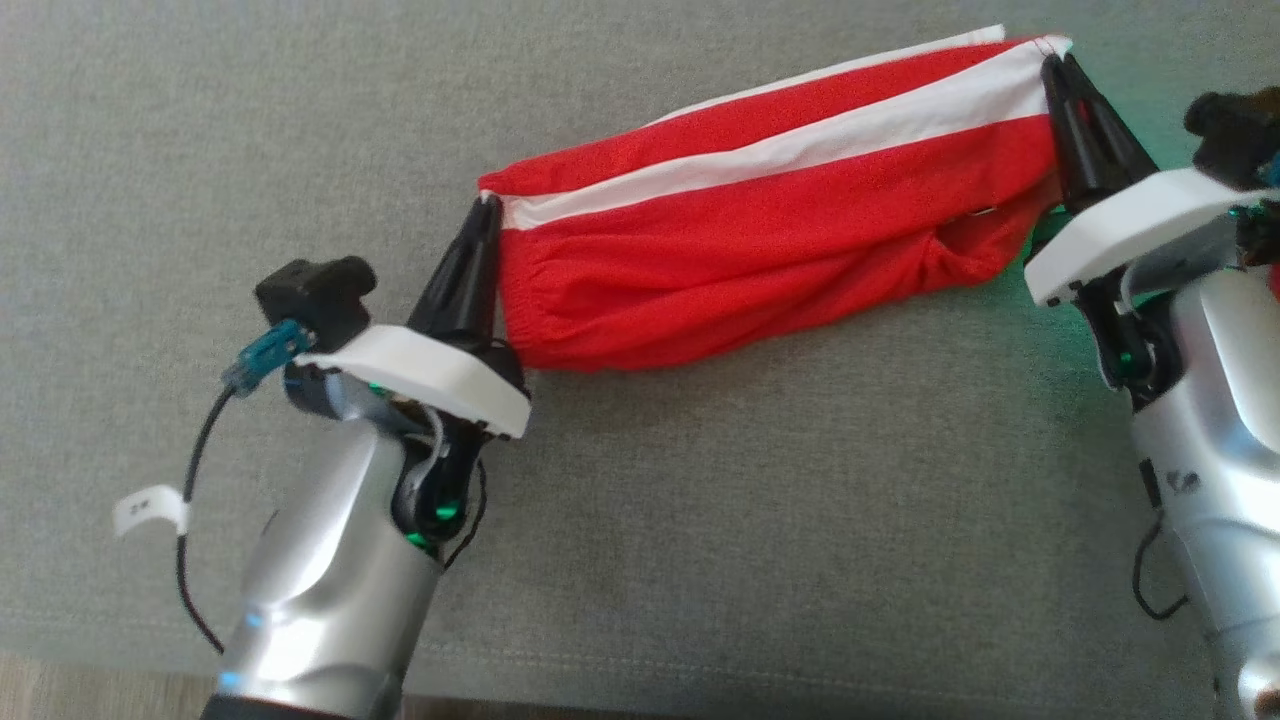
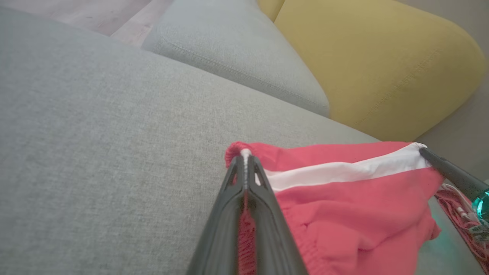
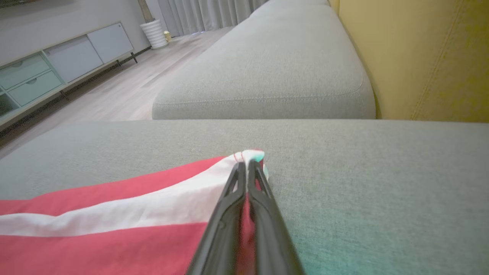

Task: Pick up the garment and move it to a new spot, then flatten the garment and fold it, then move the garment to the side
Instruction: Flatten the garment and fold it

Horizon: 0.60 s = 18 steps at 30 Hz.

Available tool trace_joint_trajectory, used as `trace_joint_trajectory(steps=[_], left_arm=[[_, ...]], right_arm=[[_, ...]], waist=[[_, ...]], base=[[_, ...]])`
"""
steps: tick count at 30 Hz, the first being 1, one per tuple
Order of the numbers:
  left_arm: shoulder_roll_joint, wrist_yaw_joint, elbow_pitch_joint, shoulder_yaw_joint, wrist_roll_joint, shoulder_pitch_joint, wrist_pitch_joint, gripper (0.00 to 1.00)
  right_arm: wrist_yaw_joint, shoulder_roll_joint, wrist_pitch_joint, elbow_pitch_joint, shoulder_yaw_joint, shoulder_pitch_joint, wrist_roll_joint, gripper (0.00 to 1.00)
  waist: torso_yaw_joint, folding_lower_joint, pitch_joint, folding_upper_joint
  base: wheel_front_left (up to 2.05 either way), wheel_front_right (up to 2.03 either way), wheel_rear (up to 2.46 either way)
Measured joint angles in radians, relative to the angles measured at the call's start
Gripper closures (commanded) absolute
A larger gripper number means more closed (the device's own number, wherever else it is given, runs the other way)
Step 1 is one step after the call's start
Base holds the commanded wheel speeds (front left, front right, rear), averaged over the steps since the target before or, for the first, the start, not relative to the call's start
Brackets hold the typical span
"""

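Grey sofa seat [image 1: 700, 500], red shorts [image 1: 760, 230] stretched across it, one hand at each end.
You are looking down on the sofa seat, with its yellow back cushion [image 2: 374, 65] showing in the left wrist view. The shorts run slantwise across the middle of the seat, and a white stripe [image 1: 800, 145] runs their full length. Your left hand [image 1: 487, 205] is clenched on the elastic waist end. Your right hand [image 1: 1050, 65] is clamped on the far corner, right where the stripe ends — both sets of fingers are pressed tight with cloth between them.
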Motion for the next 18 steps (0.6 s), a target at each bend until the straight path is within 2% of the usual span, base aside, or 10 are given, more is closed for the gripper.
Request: trace_joint_trajectory(steps=[6,7,8,9,13,18], left_arm=[[-0.003,0.0,0.09,-0.092,-0.068,-0.062,-0.031,1.0],[-0.003,0.0,0.102,-0.103,-0.07,-0.067,-0.034,0.65],[-0.004,0.001,0.11,-0.114,-0.071,-0.071,-0.038,0.0],[-0.004,0.001,0.112,-0.12,-0.073,-0.073,-0.039,0.0],[-0.005,0.032,0.098,-0.111,-0.03,-0.068,-0.039,0.0],[0.004,0.083,-0.037,-0.019,0.081,0.011,-0.04,0.0]], right_arm=[[0.0,0.001,-0.049,0.176,0.056,-0.069,0.037,1.0],[0.0,0.003,-0.057,0.198,0.063,-0.072,0.046,0.75],[0.0,0.004,-0.066,0.216,0.071,-0.073,0.055,0.5],[0.0,0.005,-0.075,0.229,0.081,-0.074,0.062,0.0],[0.0,0.007,-0.122,0.261,0.108,-0.079,0.072,0.0],[0.0,0.007,-0.2,0.235,0.099,-0.07,0.055,0.0]], waist=[[0.015,0.0,0.035,0.0],[0.014,0.0,0.035,0.0],[0.012,0.0,0.034,0.0],[0.01,0.0,0.033,0.0],[0.0,0.0,0.018,0.0],[-0.018,0.0,-0.015,0.0]], base=[[0.0,0.0,0.0],[0.0,0.0,0.0],[0.0,0.0,0.0],[0.0,0.0,0.0],[0.0,0.0,0.0],[0.0,0.0,0.0]])
